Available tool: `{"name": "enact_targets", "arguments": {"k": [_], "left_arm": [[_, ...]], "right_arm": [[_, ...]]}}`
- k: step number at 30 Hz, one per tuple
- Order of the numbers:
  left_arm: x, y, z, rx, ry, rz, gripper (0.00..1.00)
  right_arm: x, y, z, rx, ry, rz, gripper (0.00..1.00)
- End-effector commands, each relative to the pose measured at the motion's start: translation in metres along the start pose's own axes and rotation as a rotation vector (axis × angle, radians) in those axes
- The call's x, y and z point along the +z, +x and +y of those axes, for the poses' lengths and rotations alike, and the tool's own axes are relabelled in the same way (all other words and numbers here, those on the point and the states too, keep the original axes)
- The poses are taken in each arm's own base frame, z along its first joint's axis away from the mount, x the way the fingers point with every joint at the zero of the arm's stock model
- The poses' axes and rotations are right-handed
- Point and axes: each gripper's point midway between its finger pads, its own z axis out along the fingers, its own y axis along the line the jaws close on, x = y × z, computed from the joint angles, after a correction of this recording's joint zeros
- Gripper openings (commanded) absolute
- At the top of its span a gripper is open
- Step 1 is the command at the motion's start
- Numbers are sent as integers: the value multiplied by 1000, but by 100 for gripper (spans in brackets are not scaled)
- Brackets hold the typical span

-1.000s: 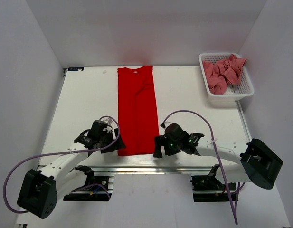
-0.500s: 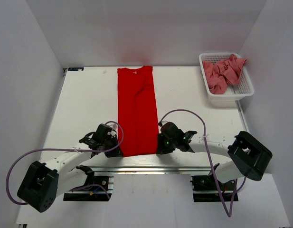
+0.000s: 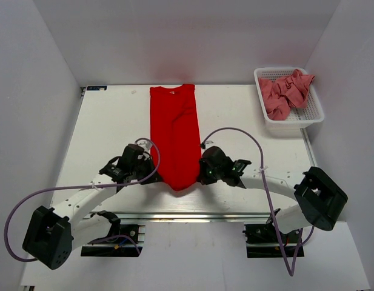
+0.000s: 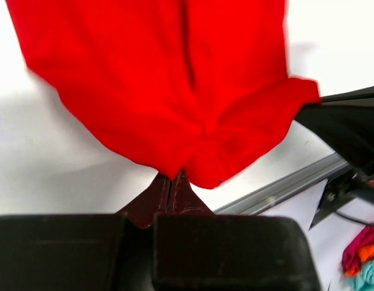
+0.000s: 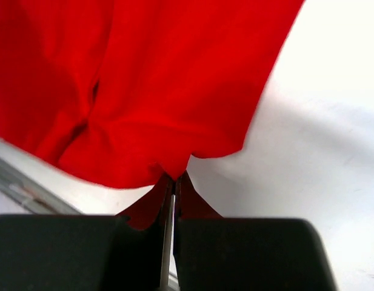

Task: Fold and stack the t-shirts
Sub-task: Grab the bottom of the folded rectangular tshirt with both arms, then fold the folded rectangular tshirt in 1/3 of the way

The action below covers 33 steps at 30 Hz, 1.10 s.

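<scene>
Red t-shirt (image 3: 174, 136) lay as a long narrow strip on the table (image 3: 108, 127). In the last second my left gripper (image 4: 173, 180) and right gripper (image 5: 173, 179), each pinched tight on a near hem corner, had lifted that end, starting the crosswise fold. Its soft, limp cloth sagged between them.

Jaws closed on red t-shirt (image 4: 156, 73) edge, white table (image 4: 47, 163) beneath
</scene>
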Motion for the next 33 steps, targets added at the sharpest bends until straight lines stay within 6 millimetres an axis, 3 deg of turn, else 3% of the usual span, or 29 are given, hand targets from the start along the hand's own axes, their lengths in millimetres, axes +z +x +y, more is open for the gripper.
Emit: {"name": "enact_targets", "arguments": {"k": [1, 3, 4, 5, 6, 7, 11, 12, 16, 23, 24, 33], "left_arm": [[-8, -40, -22, 39, 23, -115, 0], [-10, -54, -27, 52, 36, -135, 0], [-13, -68, -33, 58, 37, -173, 0], [-12, -76, -34, 59, 26, -195, 0], [-6, -77, -28, 49, -16, -178, 0], [-10, -98, -26, 50, -63, -231, 0], [2, -133, -15, 56, -181, -258, 0], [-1, -150, -21, 52, -182, -291, 0], [11, -186, -12, 38, -231, -312, 0], [25, -233, -6, 30, -219, -327, 0], [35, -232, -3, 42, -218, -305, 0], [66, -260, 15, 30, -173, -283, 0]], "right_arm": [[-6, -49, 0, -32, 55, -144, 0], [-4, -62, -7, -26, 94, -175, 0], [-6, -78, -2, -28, 91, -206, 0], [-6, -87, -11, -29, 128, -229, 0], [-2, -90, -14, -29, 144, -227, 0], [-6, -109, -9, -34, 141, -264, 0], [-9, -162, -18, -85, 201, -355, 0], [-1, -164, -28, -101, 227, -333, 0], [6, -210, -28, -124, 216, -368, 0], [35, -246, -43, -112, 162, -317, 0], [41, -249, -46, -110, 151, -308, 0], [76, -265, -57, -84, 40, -244, 0]]}}
